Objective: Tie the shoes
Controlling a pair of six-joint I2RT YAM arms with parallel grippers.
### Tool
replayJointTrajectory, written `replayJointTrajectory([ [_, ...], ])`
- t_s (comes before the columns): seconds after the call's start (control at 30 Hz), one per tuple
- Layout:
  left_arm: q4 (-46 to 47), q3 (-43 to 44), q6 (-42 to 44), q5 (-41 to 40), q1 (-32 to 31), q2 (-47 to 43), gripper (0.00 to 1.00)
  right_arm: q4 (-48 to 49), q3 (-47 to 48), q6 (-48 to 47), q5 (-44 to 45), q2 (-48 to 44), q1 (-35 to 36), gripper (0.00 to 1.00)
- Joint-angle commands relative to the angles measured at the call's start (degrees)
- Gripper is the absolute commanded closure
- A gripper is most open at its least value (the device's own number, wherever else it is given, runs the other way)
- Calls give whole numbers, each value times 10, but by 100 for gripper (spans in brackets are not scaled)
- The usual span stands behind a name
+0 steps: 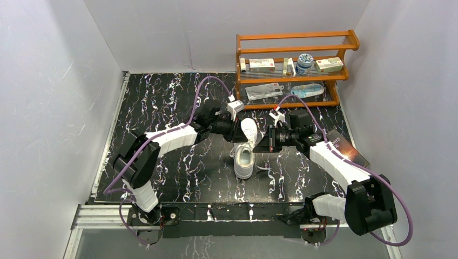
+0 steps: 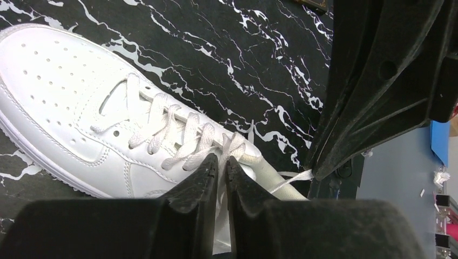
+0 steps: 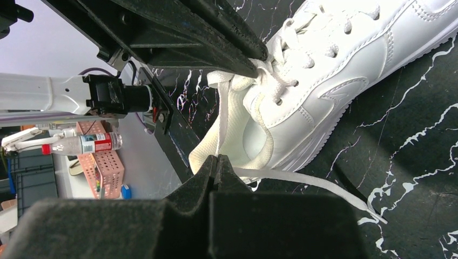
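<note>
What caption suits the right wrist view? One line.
Right jaws pinch a lace of the white sneaker, left jaws alongside.

**Sneaker mid-counter between two arms, rack behind on the right**

The sneaker (image 1: 243,156) lies on the counter (image 1: 178,178) about midway across, with its heel toward the arms' bases and its toe toward the back. The left jaws come in from its left and the right jaws from its right. They meet at the heel end of the laces (image 2: 178,129), and each pair has a lace between it. One loose lace end trails on the counter just right of the sneaker. A rack (image 1: 296,36) stands at the back right against the rear wall, with boxes (image 1: 262,65) and a jar (image 1: 304,63) on its middle shelf and packets on the shelf below. A book (image 1: 351,148) lies near the right edge, partly under the right arm.
</note>
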Motion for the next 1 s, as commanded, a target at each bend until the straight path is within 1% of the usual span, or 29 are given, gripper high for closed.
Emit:
replayJointTrajectory([
  [0.0,-3,30,15,-4,-3,-10,95,23,12,8,-11,-10,-1,100],
  [0.1,3,32,1,-9,-3,-19,100,23,19,18,2,-6,-1,100],
  [0.23,22,14,-26,-8,-3,-43,100,51,17,63,39,-6,0,100],
  [0.4,20,1,-34,-5,-3,-52,100,137,-12,141,76,2,0,100],
  [0.6,19,-4,-39,-6,-3,-65,100,178,-25,178,107,24,8,100],
  [0.67,17,-4,-41,-6,-3,-67,100,207,-35,198,110,31,11,100],
  [0.8,17,-4,-46,-4,-2,-70,100,221,-31,209,131,47,35,100],
  [0.9,14,-4,-48,-3,-3,-72,100,219,-30,228,181,48,60,100],
  [0.97,13,-9,-51,0,-2,-74,100,237,-34,242,214,45,80,100],
])
